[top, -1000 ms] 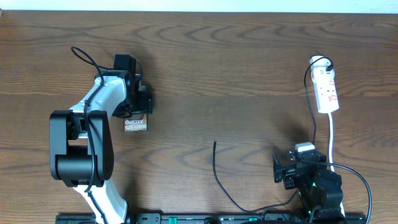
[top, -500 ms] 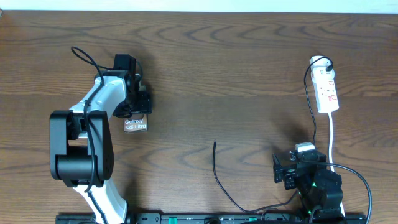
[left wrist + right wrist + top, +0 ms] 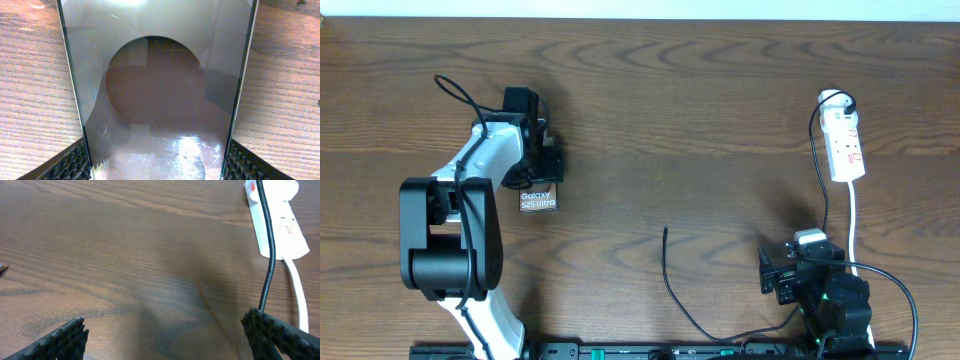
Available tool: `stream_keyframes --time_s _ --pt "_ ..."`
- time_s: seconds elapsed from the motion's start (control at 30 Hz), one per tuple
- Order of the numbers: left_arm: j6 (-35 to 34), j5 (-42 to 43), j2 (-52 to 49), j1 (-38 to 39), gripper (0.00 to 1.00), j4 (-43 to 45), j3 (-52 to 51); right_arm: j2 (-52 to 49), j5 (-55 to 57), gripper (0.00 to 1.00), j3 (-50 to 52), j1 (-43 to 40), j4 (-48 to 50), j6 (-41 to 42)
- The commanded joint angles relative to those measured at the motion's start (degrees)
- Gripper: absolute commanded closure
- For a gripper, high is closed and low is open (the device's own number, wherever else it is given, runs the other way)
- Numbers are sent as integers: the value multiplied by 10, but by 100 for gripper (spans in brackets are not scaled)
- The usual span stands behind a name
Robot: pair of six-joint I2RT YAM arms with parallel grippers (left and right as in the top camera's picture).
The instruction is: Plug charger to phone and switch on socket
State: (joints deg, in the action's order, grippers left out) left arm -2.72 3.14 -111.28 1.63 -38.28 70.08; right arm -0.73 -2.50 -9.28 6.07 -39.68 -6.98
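Note:
The phone [image 3: 539, 199], dark bronze with white lettering, lies on the table at the left. My left gripper [image 3: 543, 178] is shut on its far end. In the left wrist view the phone [image 3: 155, 85] fills the frame, and the left gripper's [image 3: 157, 162] two fingers press its side edges. The charger [image 3: 668, 270] is a thin black cable. Its tip rests loose at mid-table and it runs down to the front edge. The white socket [image 3: 846, 140] lies at the far right and shows in the right wrist view [image 3: 282, 225]. My right gripper [image 3: 775, 275] is open and empty in the right wrist view [image 3: 165, 335].
A black cable [image 3: 269, 255] runs from the socket's far end alongside it toward my right gripper's right finger. The socket's white cord [image 3: 855, 225] trails toward the right arm base. Bare wooden table [image 3: 720, 120] lies between the two arms.

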Motion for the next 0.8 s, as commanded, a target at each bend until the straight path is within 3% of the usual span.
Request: stream_keyframes --time_s 0.0,0.1,0.23,0.4,0.43,0.77 --pt "5 14 -7 1 40 2 8 1 7 1 2 -2 -4 -8" --pt "5 14 -7 1 41 2 8 1 7 1 2 -2 -4 -8" --pt "5 14 -7 1 53 2 8 1 7 1 2 -2 -4 -8" --pt "5 14 -7 1 81 2 8 1 7 1 2 -2 -4 -8" --pt "5 14 -7 1 92 2 8 1 7 1 2 -2 -4 -8" --pt "5 14 35 1 93 2 12 1 7 1 2 -2 -4 -8"
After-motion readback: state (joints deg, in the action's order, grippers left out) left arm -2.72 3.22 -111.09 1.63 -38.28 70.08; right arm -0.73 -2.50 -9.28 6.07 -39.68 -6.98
